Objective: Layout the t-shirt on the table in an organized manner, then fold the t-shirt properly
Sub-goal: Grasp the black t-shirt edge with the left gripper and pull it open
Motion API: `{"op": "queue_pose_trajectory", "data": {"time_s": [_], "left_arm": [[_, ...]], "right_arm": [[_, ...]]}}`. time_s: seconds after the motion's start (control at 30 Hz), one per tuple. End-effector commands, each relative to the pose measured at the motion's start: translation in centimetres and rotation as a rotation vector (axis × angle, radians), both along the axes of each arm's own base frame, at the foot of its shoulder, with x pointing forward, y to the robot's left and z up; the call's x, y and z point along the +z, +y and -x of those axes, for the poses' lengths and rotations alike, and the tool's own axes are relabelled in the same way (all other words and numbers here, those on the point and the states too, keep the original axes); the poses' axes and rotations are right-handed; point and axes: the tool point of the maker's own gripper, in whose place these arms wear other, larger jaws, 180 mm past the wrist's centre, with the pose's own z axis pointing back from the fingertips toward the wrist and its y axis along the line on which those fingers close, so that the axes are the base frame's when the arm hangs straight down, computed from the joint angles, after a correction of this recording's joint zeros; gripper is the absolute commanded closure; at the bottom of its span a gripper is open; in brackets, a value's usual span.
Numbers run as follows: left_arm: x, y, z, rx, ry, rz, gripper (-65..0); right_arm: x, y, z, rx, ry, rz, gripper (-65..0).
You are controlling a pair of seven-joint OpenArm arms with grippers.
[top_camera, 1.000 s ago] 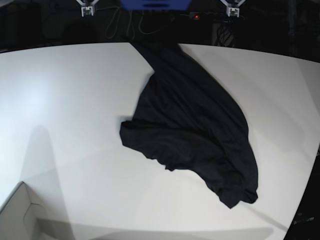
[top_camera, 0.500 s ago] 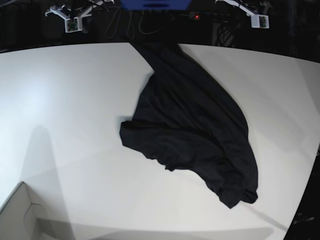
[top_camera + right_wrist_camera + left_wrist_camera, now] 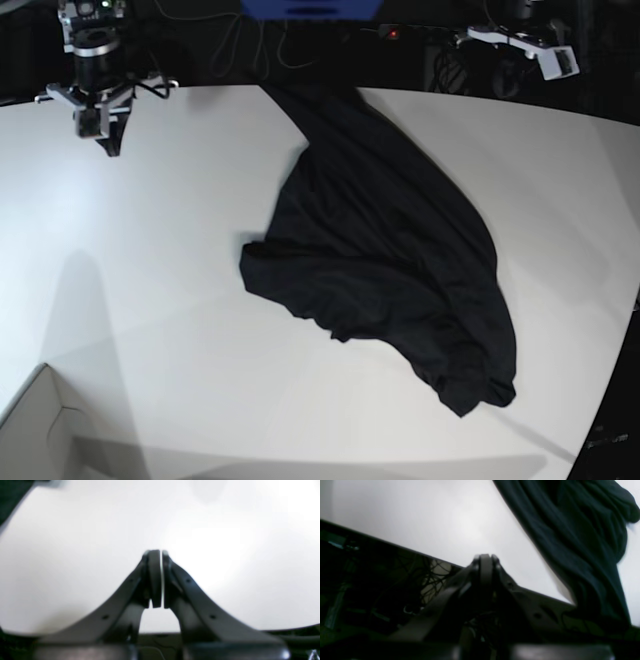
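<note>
Left wrist view: dark left claw (image 3: pixel 485 560) pressed together on nothing, poised over the far rim of the large smooth white table (image 3: pixel 440 522), likely because the reach toward the cloth has not yet begun; plain black long-sleeved t-shirt of thin soft fabric (image 3: pixel 582 542) draped to the side, one end hanging over the rim there, hence unfit for folding until dragged fully onto the surface. Right wrist view: dark right claw (image 3: pixel 158 555) likewise pressed together, holding nothing, hovering above bare table (image 3: pixel 225 530) with the garment only just in sight at the top left corner, so well apart from the work. Base view: t-shirt (image 3: pixel 390 260) heaped in a crumpled diagonal mass across the middle of the table (image 3: pixel 150 300), sleeves and hem impossible to tell apart, top end trailing off the far edge; right claw (image 3: pixel 100 135) near the far corner, left claw (image 3: pixel 560 62) beyond the opposite far edge; corner of a white box (image 3: pixel 40 430) at the near edge. Judged at the very start: spreading flat needed first, both claws to part before any pinch.
</note>
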Motion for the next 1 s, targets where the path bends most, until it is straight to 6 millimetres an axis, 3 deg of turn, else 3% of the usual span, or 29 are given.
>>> {"op": "queue_pose_trajectory", "data": {"time_s": [0.0, 0.1, 0.27, 0.4, 0.5, 0.6, 0.8, 0.97], "left_arm": [[1.0, 0.2, -0.6, 0.004, -0.041, -0.008, -0.1], [1.6, 0.4, -2.0, 0.006, -0.083, -0.013, -1.0], [3.1, 0.2, -6.1, -0.008, -0.178, -0.009, -16.0], [3.3, -0.3, -10.4, -0.036, -0.181, 0.017, -19.0], [3.3, 0.7, -13.2, -0.024, -0.171, 0.018, -19.0], [2.3, 0.9, -15.6, -0.007, -0.151, 0.045, -19.0], [-1.4, 2.3, -17.7, 0.033, -0.077, 0.063, -19.0], [-3.8, 2.9, -19.0, 0.054, -0.031, 0.078, -19.0]], "right_arm": [[1.5, 0.2, -1.2, 0.016, -0.065, 0.006, 0.0], [2.3, 0.3, -2.5, 0.017, -0.108, 0.002, 0.0], [2.9, 2.1, -4.0, 0.052, -0.146, -0.03, -0.6], [3.5, 3.9, -5.3, 0.092, -0.182, -0.062, -11.5], [4.2, 5.6, -6.3, 0.112, -0.216, -0.101, -20.0], [4.7, 6.3, -7.0, 0.104, -0.243, -0.128, -23.6], [5.2, 6.5, -8.0, 0.087, -0.265, -0.145, -23.8], [4.3, 6.5, -8.6, 0.071, -0.19, -0.149, -23.7]]}}
